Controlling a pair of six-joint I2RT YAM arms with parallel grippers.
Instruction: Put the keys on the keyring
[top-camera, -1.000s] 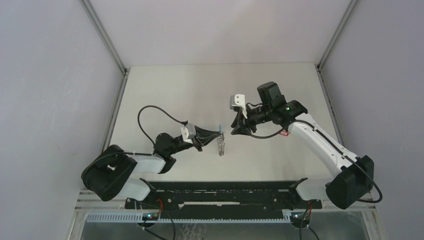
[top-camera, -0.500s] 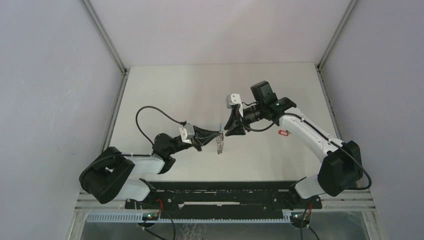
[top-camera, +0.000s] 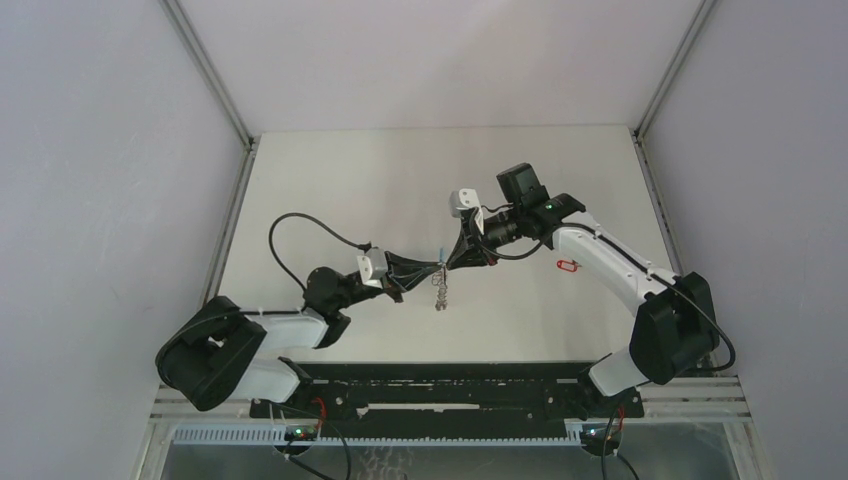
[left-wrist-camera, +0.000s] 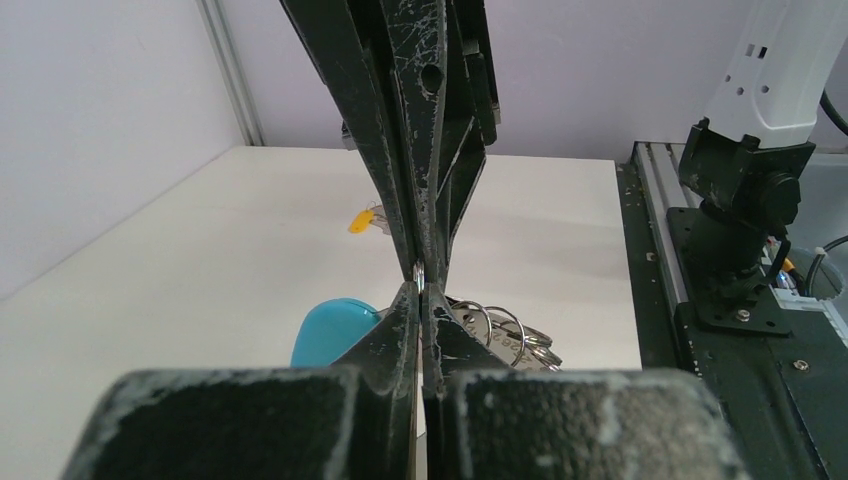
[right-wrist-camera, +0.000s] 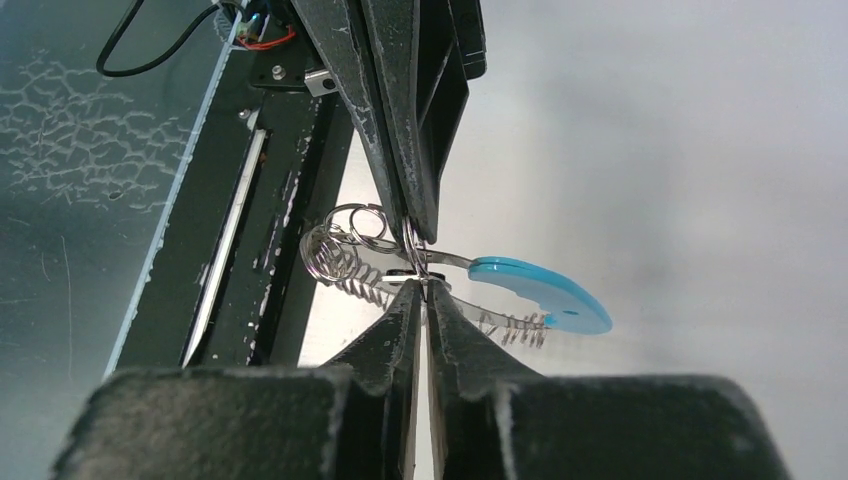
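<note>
"Left wrist view, nearest thing first: what did the left gripper (left-wrist-camera: 419, 288) have?"

"Its fingers were clenched tip to tip on a thin silver loop of the keyring (left-wrist-camera: 498, 333), held up off the table (left-wrist-camera: 180, 270). The rest of the bunch and the teal piece (left-wrist-camera: 335, 328) hung just behind the tips."

"And the right gripper (left-wrist-camera: 421, 262)?"

"It came in from the opposite side, jaws likewise pressed together on that same loop (the two sets of tips were touching or nearly so; I couldn't tell which)."

"The keys?"

"Farther off. A yellow key (left-wrist-camera: 361, 220) lay on the table beyond the grippers. The overhead view showed a red key (top-camera: 568, 265) lying apart on the robot's right side. Neither was on the ring, and neither was in a jaw."

"So what could have gone wrong?"

"My judgement: two pinches on one thin wire left little margin. If either arm had pulled or twisted out of step, the wire could have slipped free and the bunch swung or dropped. Pried too hard, the loop might have bent; too gently, and no gap would have opened for a key. The fingertips could also have knocked together."
</note>
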